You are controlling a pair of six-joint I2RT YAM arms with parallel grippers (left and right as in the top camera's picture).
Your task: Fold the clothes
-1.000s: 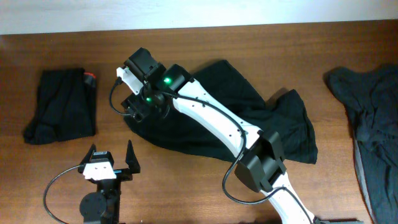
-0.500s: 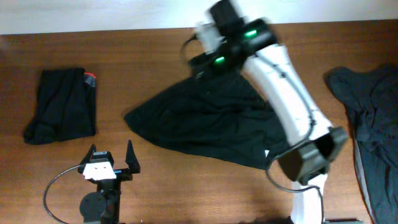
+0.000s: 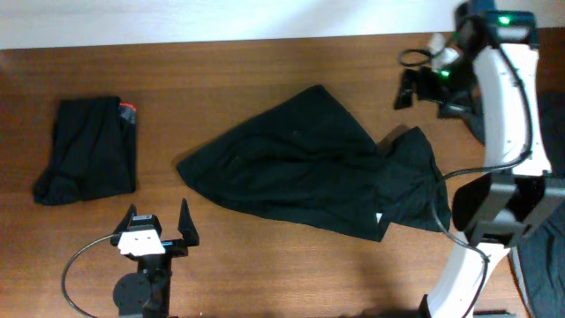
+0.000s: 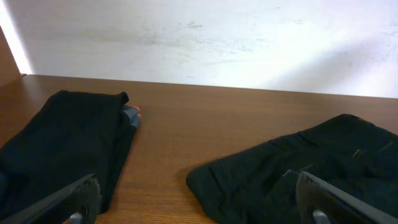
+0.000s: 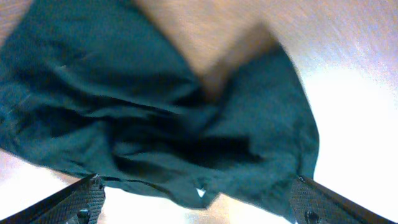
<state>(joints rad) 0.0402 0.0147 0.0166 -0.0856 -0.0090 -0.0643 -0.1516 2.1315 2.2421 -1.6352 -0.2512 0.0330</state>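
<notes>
Three dark garments on the table [image 3: 265,71] — both pincers empty.
Folded garment [image 3: 86,148] with red tag [image 3: 129,110] lies far left; left pincer [image 3: 159,214] sits near the front edge, fingers wide apart, holding nothing; spread garment [image 3: 309,168] lies rumpled mid-table; right pincer [image 3: 406,88] hangs over the back right — wide open, clear of the fabric.

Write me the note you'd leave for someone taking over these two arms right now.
Left gripper: jaws open, empty, raised near the front edge of the table.
Right gripper: jaws open, empty, raised at the far right.
Clothes: folded garment with a red tag at the left; crumpled black garment mid-table, touched by neither gripper; dark heap at the right edge, partly hidden.
Done: one piece folded.
Left: flatten and fold the middle garment, then the heap.
</notes>
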